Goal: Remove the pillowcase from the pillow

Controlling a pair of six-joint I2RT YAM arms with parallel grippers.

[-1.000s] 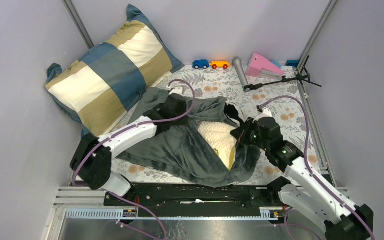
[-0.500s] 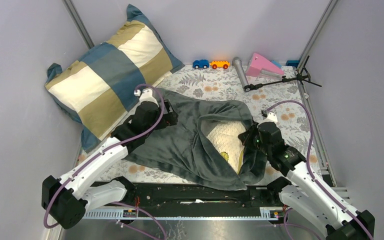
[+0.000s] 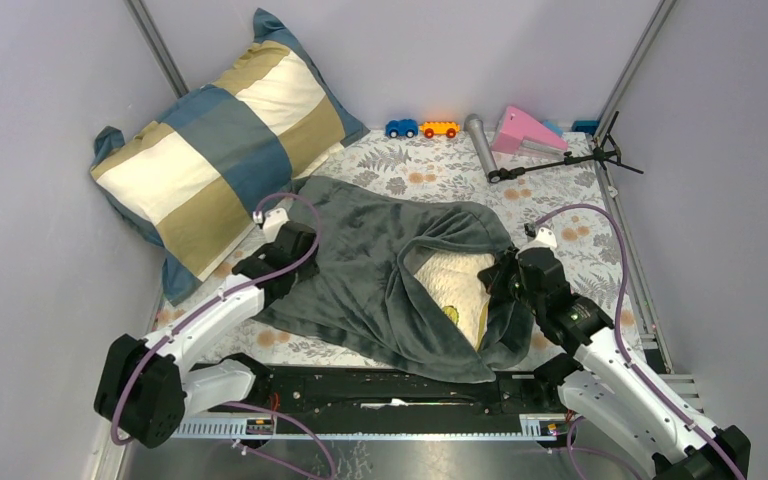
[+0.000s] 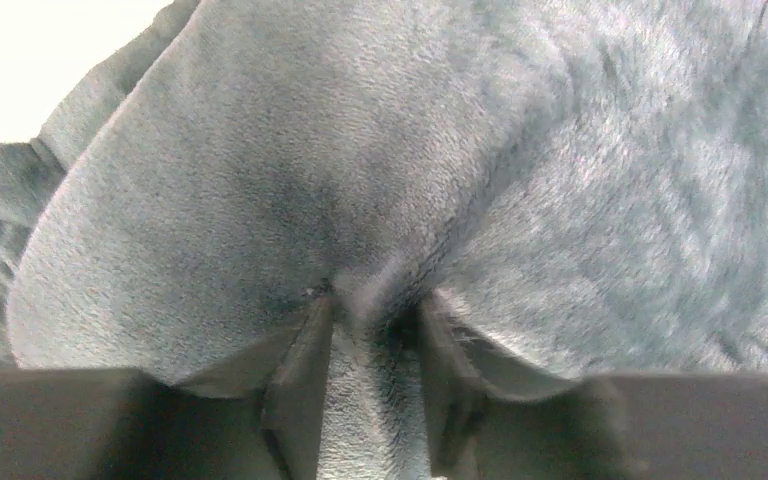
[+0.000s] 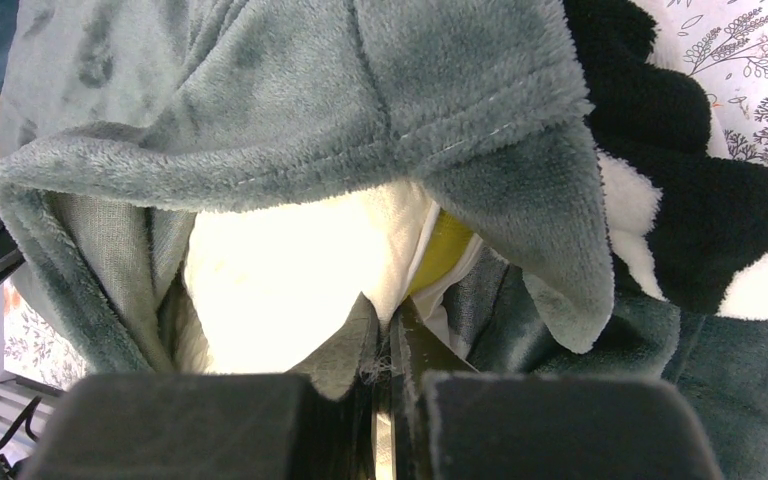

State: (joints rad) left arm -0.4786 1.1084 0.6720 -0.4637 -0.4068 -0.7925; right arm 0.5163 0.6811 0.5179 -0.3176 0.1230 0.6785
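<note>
The pillowcase (image 3: 360, 270) lies grey side up in the middle, its mouth open to the right. The cream quilted pillow (image 3: 452, 285) with a yellow band shows in that mouth. My left gripper (image 3: 305, 262) is closing on a fold of the grey pillowcase (image 4: 380, 200) at its left side; its fingers (image 4: 305, 370) have plush between them. My right gripper (image 3: 500, 280) is shut on the pillow's edge (image 5: 290, 280) by the yellow band (image 5: 445, 250), under the pillowcase's grey hem (image 5: 380, 90). Black-and-white zebra plush (image 5: 680, 200) shows at the right.
A big blue, tan and cream checked cushion (image 3: 220, 140) leans at the back left. Toy cars (image 3: 420, 128), a grey cylinder (image 3: 480, 145), a pink wedge (image 3: 525, 128) and a small black tripod (image 3: 570, 155) lie along the back. Walls close in on both sides.
My left gripper has let go of the pillowcase and moved left and toward the near edge for a new grip. The right gripper has stayed on the pillow, shifting slightly right. About as much of the pillow shows as before.
</note>
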